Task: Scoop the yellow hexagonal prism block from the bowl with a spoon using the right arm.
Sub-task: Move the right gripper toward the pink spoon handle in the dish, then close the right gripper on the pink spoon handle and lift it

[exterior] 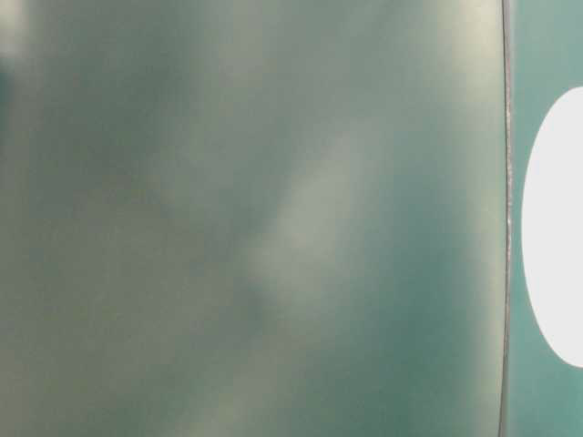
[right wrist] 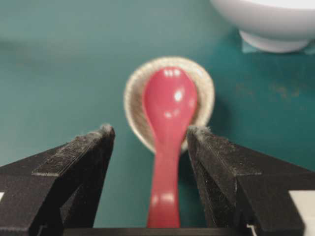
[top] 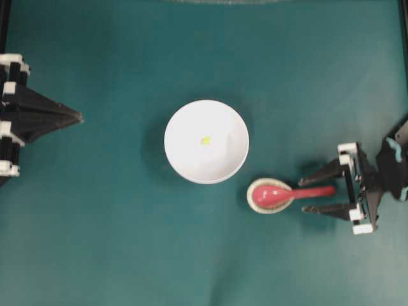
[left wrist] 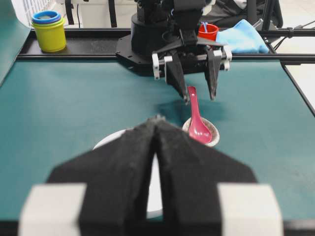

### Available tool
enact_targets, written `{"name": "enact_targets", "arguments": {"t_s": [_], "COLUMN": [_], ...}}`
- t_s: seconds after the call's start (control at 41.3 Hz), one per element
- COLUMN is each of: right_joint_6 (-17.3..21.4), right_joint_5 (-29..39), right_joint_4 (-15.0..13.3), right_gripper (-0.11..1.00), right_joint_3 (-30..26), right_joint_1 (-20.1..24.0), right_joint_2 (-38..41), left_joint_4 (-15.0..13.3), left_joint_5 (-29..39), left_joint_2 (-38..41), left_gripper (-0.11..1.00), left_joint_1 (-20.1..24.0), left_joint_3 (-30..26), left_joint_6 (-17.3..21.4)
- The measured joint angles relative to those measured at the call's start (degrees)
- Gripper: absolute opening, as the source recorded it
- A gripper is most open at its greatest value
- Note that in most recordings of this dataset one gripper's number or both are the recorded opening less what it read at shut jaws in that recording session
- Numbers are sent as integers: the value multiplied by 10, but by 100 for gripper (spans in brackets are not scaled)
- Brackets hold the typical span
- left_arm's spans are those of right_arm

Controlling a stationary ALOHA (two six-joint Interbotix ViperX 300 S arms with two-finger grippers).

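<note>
Right gripper (top: 306,194): fingers wide apart, straddling the spoon (top: 290,193) handle at lower right, holding nothing. Yellow block (top: 205,140) lay in the bowl (top: 180,164), centre frame. Risk: off-centre closing could tip the spoon off its rest (top: 256,206).

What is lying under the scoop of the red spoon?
The spoon has its scoop resting in a small speckled spoon rest, which sits on the green table. The spoon covers the middle of the rest, so that part cannot be seen.

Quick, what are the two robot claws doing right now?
Left gripper: shut, holding nothing.
Right gripper: open, its fingers on either side of the spoon handle.
</note>
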Motion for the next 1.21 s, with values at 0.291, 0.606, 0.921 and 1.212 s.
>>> {"name": "enact_targets", "arguments": {"t_s": [0.291, 0.606, 0.921, 1.212], "right_joint_6": [0, 0, -4, -9], "right_joint_5": [52, 57, 54, 52], "right_joint_4": [10, 11, 12, 12], "right_gripper": [63, 63, 58, 47], "right_joint_3": [-8, -11, -11, -13], "right_joint_1": [-1, 0, 0, -1], "right_joint_2": [6, 7, 7, 6], "left_joint_4": [0, 0, 0, 0], "left_joint_5": [0, 0, 4, 12], "left_joint_2": [0, 1, 0, 1], "left_gripper": [2, 2, 2, 2], "left_joint_1": [0, 0, 0, 0], "left_joint_3": [0, 0, 0, 0], "left_joint_6": [0, 0, 0, 0]}}
